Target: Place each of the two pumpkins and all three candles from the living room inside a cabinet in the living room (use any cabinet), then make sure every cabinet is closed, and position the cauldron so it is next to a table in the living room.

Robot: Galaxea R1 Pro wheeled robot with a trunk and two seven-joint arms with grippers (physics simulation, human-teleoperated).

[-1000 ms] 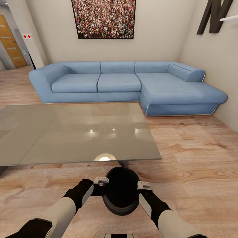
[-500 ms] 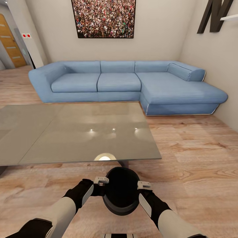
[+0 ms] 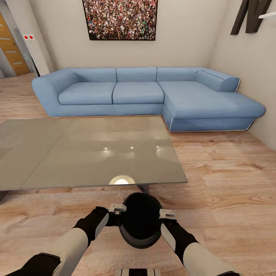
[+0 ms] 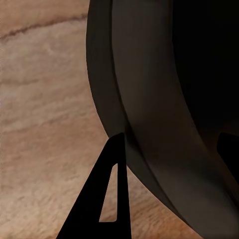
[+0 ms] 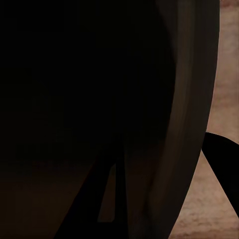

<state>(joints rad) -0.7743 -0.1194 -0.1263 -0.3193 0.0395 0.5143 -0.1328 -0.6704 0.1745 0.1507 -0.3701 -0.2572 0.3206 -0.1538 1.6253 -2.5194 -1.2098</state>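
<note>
I hold the black cauldron between both arms, low over the wood floor and just short of the table's near edge. My left gripper is shut on its rim on one side, and my right gripper is shut on the opposite side. In the left wrist view the cauldron wall runs between the two fingers. The right wrist view looks into the dark bowl, with the rim between the fingers. The grey glass coffee table stretches ahead and to the left. The pumpkins and the cabinet are out of view.
A blue corner sofa stands behind the table against the far wall, under a large crowd picture. A wooden door is at the far left. Open wood floor lies to the right of the table.
The whole picture has shifted slightly, so the camera tipped a little downward. The cauldron stays held the same way in both grippers.
</note>
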